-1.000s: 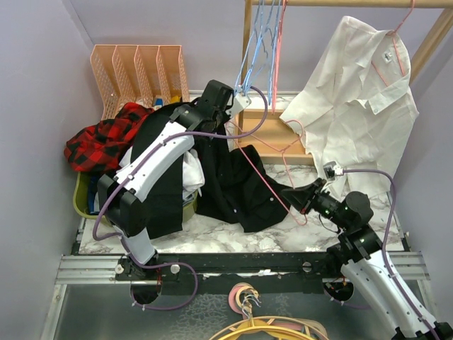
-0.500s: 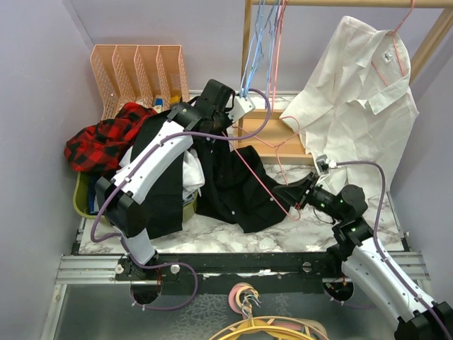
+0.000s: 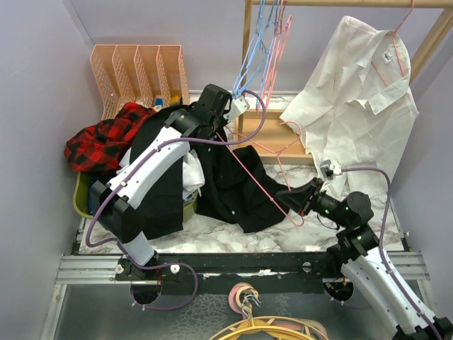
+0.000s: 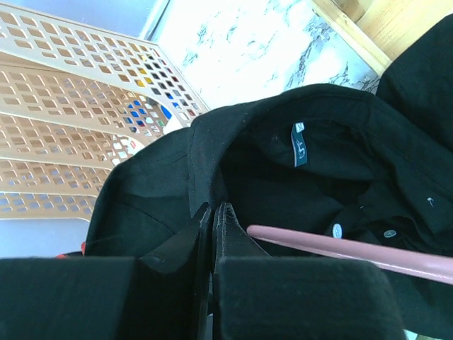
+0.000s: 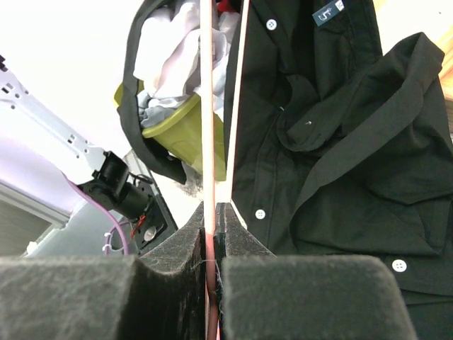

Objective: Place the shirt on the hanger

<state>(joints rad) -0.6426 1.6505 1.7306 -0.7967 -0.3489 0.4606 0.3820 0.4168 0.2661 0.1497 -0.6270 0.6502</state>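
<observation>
Mid-frame in the overhead view, left pincer [image 4: 212, 212] is clamped shut on the shirt [image 3: 233, 191] by its collar, holding it up above the worktop [image 3: 212, 237], seemingly so the right pincer [image 5: 214, 209], pinched tight on the hanger [image 3: 258, 176], can feed the wire inside.

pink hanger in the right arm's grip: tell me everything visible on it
The pink hanger is thin, smooth pink-red wire. The right gripper is shut on one straight run of it. In the top view the wire slants from there up across the open front of the black shirt toward the collar. The left wrist view shows a length of it lying inside the collar opening, near the pale buttons. Its hook appears to stand free, hung on nothing.
</observation>
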